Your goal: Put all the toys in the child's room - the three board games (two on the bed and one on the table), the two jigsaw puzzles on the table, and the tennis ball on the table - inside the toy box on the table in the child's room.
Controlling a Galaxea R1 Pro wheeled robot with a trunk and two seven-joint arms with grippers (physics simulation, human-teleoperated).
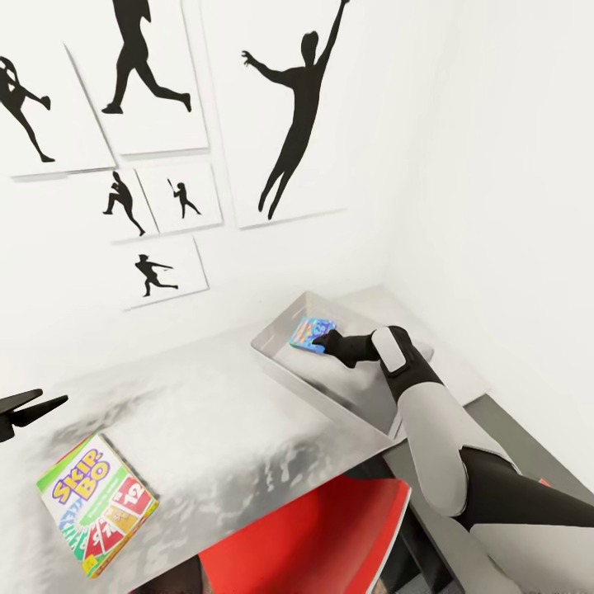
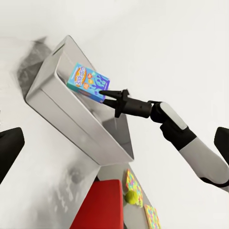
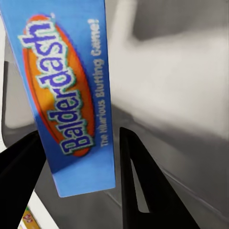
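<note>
Blue Balderdash game box (image 1: 311,335) tilted inside grey toy box (image 1: 280,360); Skip-Bo box (image 1: 97,504) flat on table (image 1: 223,429).

Bright even light, backgrounds perhaps blurred

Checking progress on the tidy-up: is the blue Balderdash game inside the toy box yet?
Inside, though not lying flat. The Balderdash game sits tilted within the toy box, and the right gripper is at its edge; whether it grips it, cannot tell.
</note>
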